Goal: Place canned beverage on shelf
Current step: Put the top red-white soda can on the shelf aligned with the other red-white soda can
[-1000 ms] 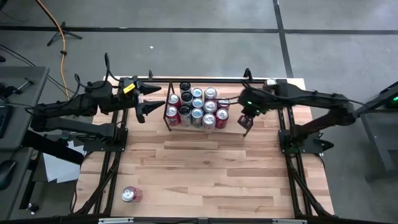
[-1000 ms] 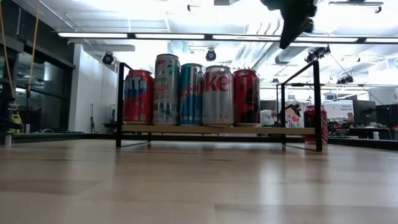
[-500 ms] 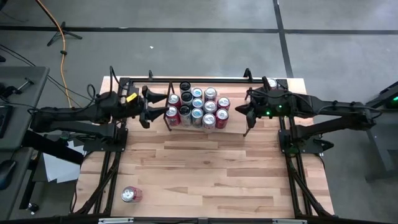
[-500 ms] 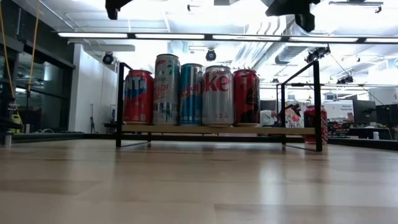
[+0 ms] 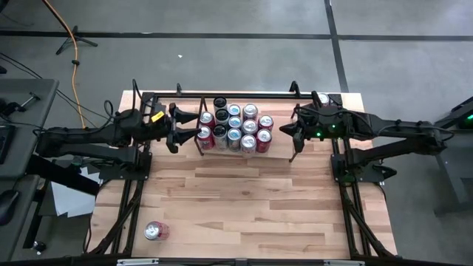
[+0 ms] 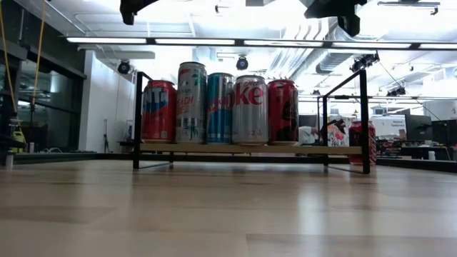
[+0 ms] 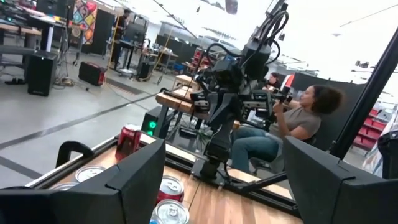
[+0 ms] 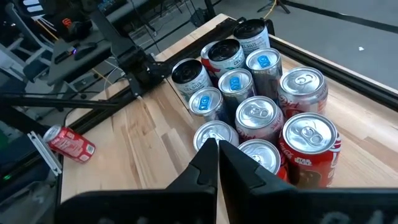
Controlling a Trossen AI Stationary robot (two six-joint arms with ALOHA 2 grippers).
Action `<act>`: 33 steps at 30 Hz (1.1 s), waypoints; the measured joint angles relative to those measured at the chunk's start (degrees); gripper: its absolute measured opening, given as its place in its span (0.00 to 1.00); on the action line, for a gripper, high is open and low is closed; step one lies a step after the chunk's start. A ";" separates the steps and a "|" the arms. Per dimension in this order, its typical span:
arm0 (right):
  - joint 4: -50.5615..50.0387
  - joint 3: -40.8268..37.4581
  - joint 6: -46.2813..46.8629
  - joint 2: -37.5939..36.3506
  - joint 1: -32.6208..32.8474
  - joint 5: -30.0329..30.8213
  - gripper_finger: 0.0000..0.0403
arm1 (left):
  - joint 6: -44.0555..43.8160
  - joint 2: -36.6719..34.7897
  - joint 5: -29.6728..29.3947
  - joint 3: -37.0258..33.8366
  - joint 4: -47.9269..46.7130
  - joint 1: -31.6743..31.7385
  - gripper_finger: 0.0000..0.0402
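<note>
Several cans (image 5: 233,127) stand upright on the shelf (image 6: 250,149), a low black-rod rack at the table's far middle; they also show in the right wrist view (image 8: 258,115). One red can (image 5: 155,231) stands upright near the table's front left (image 8: 69,142). My left gripper (image 5: 180,127) hovers open just left of the shelf, above table height (image 7: 230,186), with nothing between its fingers. My right gripper (image 5: 293,148) hangs shut and empty just right of the shelf (image 8: 217,148). In the low view both grippers show only at the top edge.
Another red can (image 6: 360,141) stands on the table behind the shelf's right end (image 7: 129,140). Black rail frames (image 5: 340,177) run along both table sides and the far edge. Bare wood lies between the shelf and the near edge. A person (image 7: 298,124) sits beyond the table's right side.
In the first half second my left gripper sank beside the shelf's left end and came into the low view's top edge. My right gripper tipped up from pointing steeply down toward level and rose a little. Both have since kept still. No can moved.
</note>
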 joint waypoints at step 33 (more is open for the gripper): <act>0.02 0.02 1.50 0.02 0.00 0.02 0.00 | 1.57 0.00 -1.78 0.00 -0.17 0.00 0.69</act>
